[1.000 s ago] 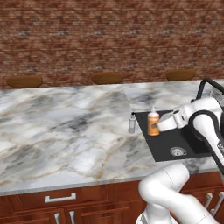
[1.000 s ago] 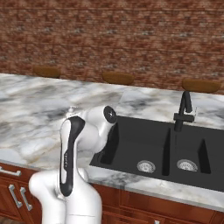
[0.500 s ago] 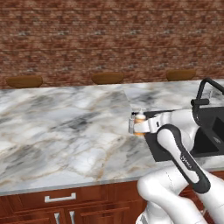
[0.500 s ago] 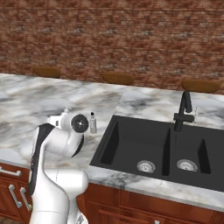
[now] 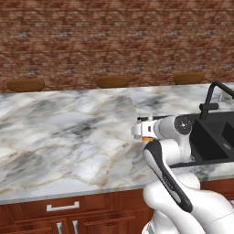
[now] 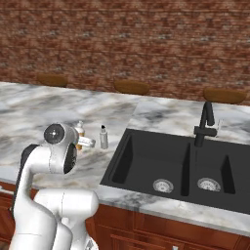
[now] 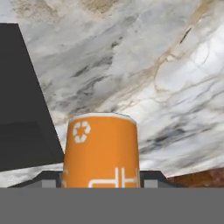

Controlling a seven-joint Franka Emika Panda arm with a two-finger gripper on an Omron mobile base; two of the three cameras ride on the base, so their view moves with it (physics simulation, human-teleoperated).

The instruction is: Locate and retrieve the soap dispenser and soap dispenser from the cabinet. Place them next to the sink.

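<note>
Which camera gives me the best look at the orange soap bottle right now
The hand view: the orange soap dispenser fills the middle, its recycling mark readable, held in the tool. In the right base view it peeks out small behind the arm, beside the grey soap dispenser. The left base view shows an orange sliver.

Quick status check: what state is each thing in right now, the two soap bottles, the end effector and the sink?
Orange pump bottle with white head: held between the end effector's fingers, upright over the marble counter beside the sink.
Pale grey pump bottle with black top: standing upright on the counter, left of the sink, free.
End effector: shut on the orange bottle.
Matte black double-basin sink: nothing in the basins.
</note>
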